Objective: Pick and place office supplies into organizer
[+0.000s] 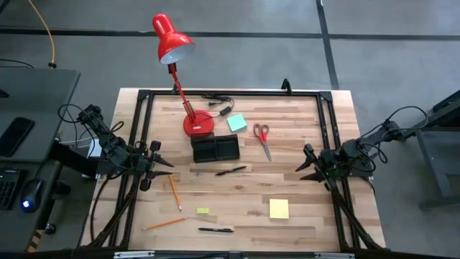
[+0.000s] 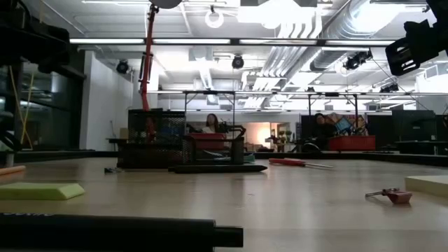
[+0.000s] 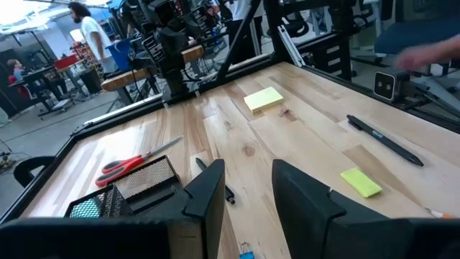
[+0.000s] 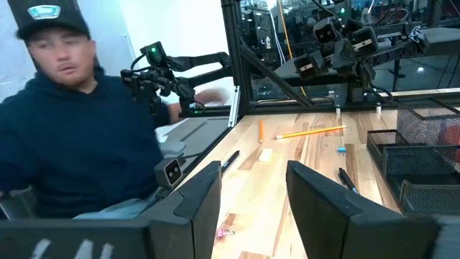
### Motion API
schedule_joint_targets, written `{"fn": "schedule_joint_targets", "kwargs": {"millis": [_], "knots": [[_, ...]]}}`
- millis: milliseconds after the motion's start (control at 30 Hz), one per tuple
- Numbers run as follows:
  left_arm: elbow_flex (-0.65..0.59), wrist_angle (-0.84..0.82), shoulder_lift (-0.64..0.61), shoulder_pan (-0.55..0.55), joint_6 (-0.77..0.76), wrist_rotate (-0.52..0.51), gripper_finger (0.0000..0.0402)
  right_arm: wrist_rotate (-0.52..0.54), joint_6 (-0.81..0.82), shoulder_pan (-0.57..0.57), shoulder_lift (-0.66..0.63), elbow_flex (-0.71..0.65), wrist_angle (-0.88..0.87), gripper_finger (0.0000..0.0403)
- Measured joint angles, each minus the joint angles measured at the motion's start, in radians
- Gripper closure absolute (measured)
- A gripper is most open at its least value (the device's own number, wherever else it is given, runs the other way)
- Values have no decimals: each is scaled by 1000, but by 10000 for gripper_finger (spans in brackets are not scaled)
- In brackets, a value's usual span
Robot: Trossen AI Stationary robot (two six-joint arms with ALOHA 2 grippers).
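Observation:
The black mesh organizer (image 1: 215, 149) stands on the table in front of the lamp base. Red-handled scissors (image 1: 262, 139) and a teal pad (image 1: 236, 123) lie to its right. A black pen (image 1: 231, 171) lies just near of it. A yellow pad (image 1: 279, 208), a yellow-green piece (image 1: 203, 211), two orange pencils (image 1: 175, 191) (image 1: 164, 224) and a second pen (image 1: 215, 230) lie toward the near edge. My left gripper (image 1: 162, 162) hovers open at the table's left side. My right gripper (image 1: 305, 167) hovers open at the right side. Neither touches anything.
The red desk lamp's base (image 1: 198, 124) stands right behind the organizer, with a black cable and plug (image 1: 219, 104) beside it. A black frame (image 1: 230, 93) runs around the table's edges. A person (image 4: 79, 122) sits beyond the table in the right wrist view.

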Motion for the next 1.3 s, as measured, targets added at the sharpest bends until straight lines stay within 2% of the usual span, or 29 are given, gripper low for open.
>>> {"fn": "schedule_joint_targets", "kwargs": {"millis": [533,633,700,900,967,1033,1133,1300], "knots": [[0,0,0,0,0,0,295,13,1,0,0,0,-6,254],[0,0,0,0,0,0,295,92,46,0,0,0,2,254],[0,0,0,0,0,0,295,164,136,0,0,0,7,254],[0,0,0,0,0,-4,295,525,430,-1,0,-5,85,254],[0,0,0,0,0,-4,295,622,451,-1,1,-5,70,254],[0,0,0,0,0,-5,295,703,403,-1,1,-5,54,254],[0,0,0,0,0,-5,295,752,387,-1,1,-5,-25,254],[0,26,0,0,16,-40,295,758,366,-1,49,-4,-27,254]]}}
